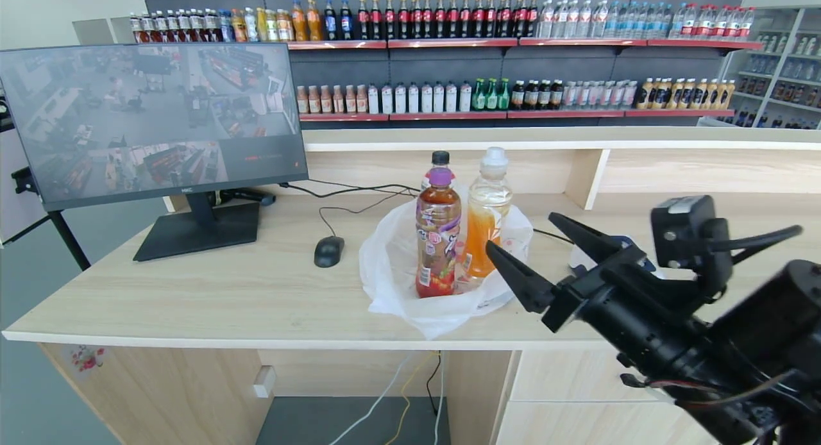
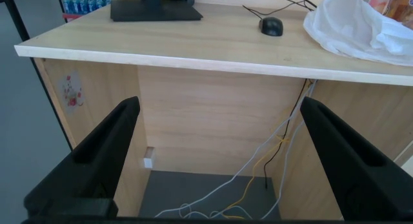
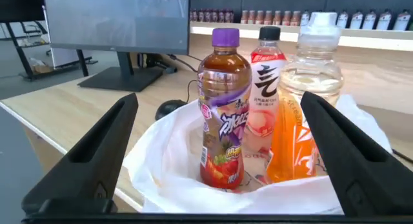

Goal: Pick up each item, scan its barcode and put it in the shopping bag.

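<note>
The purple-capped bottle [image 1: 438, 240], likely weighty and slick, stands in the floppy shopping bag [image 1: 391, 265]; grip it mid-body. The right gripper [image 1: 521, 232], at its 4 o'clock, gapes apart, as does the left gripper [image 2: 219, 104].

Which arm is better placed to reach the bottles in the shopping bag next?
Right: the right tool is open, level with the shopping bag and facing the bottles. The left tool is short of the counter edge.

White shopping bag [image 1: 392, 265] (purple-capped bottle [image 1: 438, 240])
</note>
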Tool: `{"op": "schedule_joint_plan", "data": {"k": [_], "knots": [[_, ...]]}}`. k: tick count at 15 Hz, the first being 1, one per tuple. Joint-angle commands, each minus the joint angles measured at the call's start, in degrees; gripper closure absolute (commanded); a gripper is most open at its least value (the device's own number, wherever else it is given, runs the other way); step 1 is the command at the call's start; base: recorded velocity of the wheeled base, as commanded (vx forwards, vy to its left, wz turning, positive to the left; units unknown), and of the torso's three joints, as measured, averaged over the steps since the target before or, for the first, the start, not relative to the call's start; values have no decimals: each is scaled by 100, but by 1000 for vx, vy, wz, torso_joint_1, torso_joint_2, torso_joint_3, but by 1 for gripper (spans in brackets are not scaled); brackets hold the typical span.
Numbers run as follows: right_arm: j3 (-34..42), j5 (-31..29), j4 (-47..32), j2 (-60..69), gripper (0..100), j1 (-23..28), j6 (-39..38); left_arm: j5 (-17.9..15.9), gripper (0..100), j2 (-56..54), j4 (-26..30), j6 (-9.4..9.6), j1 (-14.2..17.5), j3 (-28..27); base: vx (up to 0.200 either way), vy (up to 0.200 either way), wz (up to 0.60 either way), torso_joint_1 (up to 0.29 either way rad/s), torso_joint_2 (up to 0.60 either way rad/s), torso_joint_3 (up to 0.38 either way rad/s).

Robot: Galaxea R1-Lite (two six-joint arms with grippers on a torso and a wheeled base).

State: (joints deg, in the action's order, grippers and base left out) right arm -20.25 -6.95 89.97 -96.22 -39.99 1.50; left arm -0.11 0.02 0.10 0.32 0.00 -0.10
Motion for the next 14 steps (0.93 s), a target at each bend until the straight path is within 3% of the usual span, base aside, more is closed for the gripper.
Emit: {"op": "schedule_joint_plan", "data": {"k": [1, 4, 7, 11, 14], "knots": [[935, 1, 3, 1334, 0, -1, 175, 2, 0, -2, -1, 3, 0, 1, 0, 0, 0, 0, 0, 0], [2025, 1, 3, 2397, 0, 8, 149, -7, 0, -2, -1, -5, 0, 1, 0, 0, 0, 0, 0, 0], [2025, 18, -726, 2907, 0, 17, 369, 2, 0, -2, -1, 3, 0, 1, 0, 0, 0, 0, 0, 0], [2025, 62, -2818, 3971, 0, 17, 395, 2, 0, -2, -1, 3, 0, 10, 0, 0, 0, 0, 0, 0], [2025, 71, -5156, 5263, 0, -71, 659, 2, 0, -2, -1, -5, 0, 1, 0, 0, 0, 0, 0, 0]]}}
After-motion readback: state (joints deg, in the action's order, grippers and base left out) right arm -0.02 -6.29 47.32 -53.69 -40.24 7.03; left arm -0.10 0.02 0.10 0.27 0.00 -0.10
